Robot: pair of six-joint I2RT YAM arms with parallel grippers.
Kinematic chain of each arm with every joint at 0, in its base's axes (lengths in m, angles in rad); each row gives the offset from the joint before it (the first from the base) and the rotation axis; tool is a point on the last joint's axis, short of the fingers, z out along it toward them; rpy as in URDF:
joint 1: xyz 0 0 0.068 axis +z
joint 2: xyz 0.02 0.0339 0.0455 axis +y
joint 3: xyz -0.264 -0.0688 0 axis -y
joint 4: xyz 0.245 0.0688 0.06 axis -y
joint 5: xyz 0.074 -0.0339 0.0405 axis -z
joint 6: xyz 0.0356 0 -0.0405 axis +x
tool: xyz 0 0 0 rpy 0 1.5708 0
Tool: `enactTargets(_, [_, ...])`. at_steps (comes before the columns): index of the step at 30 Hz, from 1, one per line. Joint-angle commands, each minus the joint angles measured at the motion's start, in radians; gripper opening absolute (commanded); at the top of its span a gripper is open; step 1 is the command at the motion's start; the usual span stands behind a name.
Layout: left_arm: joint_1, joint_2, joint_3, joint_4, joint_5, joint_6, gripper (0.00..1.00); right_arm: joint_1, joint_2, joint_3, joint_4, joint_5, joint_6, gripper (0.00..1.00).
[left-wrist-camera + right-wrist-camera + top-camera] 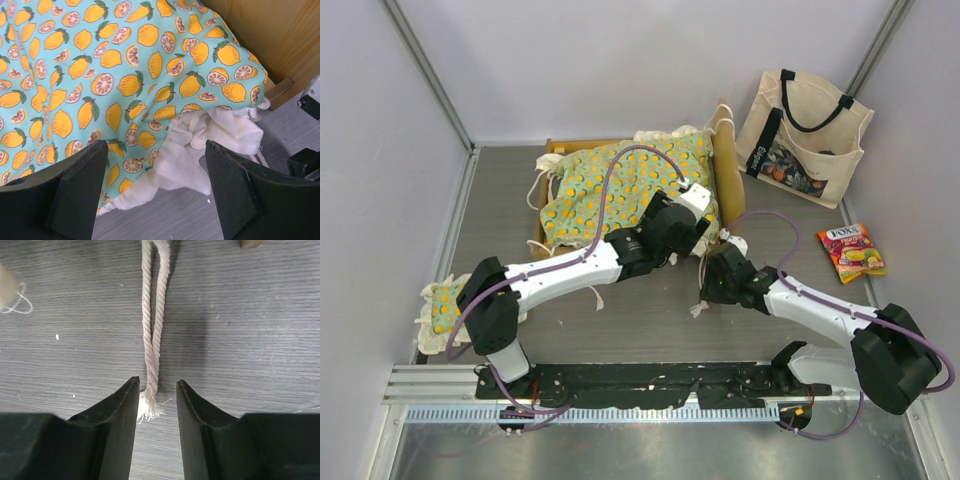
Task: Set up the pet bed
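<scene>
The pet bed's light-wood frame (727, 170) stands at the back centre, with its headboard on the right. The green orange-print mattress cushion (620, 185) lies rumpled on it. Its cream ruffle (200, 145) spills over the near right corner onto the table. My left gripper (686, 228) is open wide and empty, with its fingers straddling that ruffled corner (157, 185). Wood of the frame (265, 35) shows behind the corner. My right gripper (712, 283) is low over the table. Its jaws (156, 385) are partly open around the frayed end of a cream rope tie (152, 340), not clamped on it.
A small matching ruffled pillow (445, 310) lies at the left by the left arm's base. A cream tote bag (805, 140) leans at the back right. A candy packet (852, 252) lies at the right. Walls close in the table.
</scene>
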Motion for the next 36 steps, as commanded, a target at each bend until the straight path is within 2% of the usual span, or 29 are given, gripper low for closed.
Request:
enactTargets(1, [0.005,-0.105,-0.008,-0.031,0.005,-0.119,0.82,0.004,0.013,-0.027,0.060,-0.009,-0.003,0.40])
enactTargets(5, [0.008,-0.169,-0.049,-0.046,0.044,-0.195,0.83,0.004,0.036,-0.048,0.081,-0.025,-0.001,0.36])
enactTargets(8, [0.011,-0.226,-0.089,-0.037,0.082,-0.242,0.83,0.004,0.043,-0.056,0.086,-0.036,0.000,0.25])
enactTargets(9, [0.011,-0.238,-0.101,-0.037,0.093,-0.267,0.83,0.006,0.039,-0.054,0.082,-0.035,0.000,0.14])
enactTargets(11, [0.012,-0.279,-0.145,-0.014,0.160,-0.296,0.83,0.006,-0.004,-0.060,0.066,-0.027,0.006,0.09])
enactTargets(16, [0.012,-0.332,-0.271,0.079,0.294,-0.469,0.82,0.006,-0.139,-0.065,0.020,-0.053,0.013,0.10])
enactTargets(20, [0.012,-0.333,-0.375,0.148,0.366,-0.584,0.77,0.006,-0.227,-0.074,0.000,-0.070,0.020,0.11])
enactTargets(24, [0.012,-0.306,-0.409,0.210,0.426,-0.638,0.75,0.006,-0.210,-0.071,-0.017,-0.101,0.014,0.11])
enactTargets(26, [0.011,-0.290,-0.408,0.210,0.441,-0.649,0.73,0.006,-0.198,-0.073,-0.027,-0.113,0.002,0.17])
enactTargets(31, [0.009,-0.249,-0.400,0.242,0.473,-0.659,0.71,0.006,-0.141,-0.090,-0.011,-0.118,0.005,0.16])
enactTargets(36, [0.011,-0.232,-0.393,0.242,0.473,-0.656,0.70,0.006,-0.102,-0.088,0.011,-0.108,0.002,0.01])
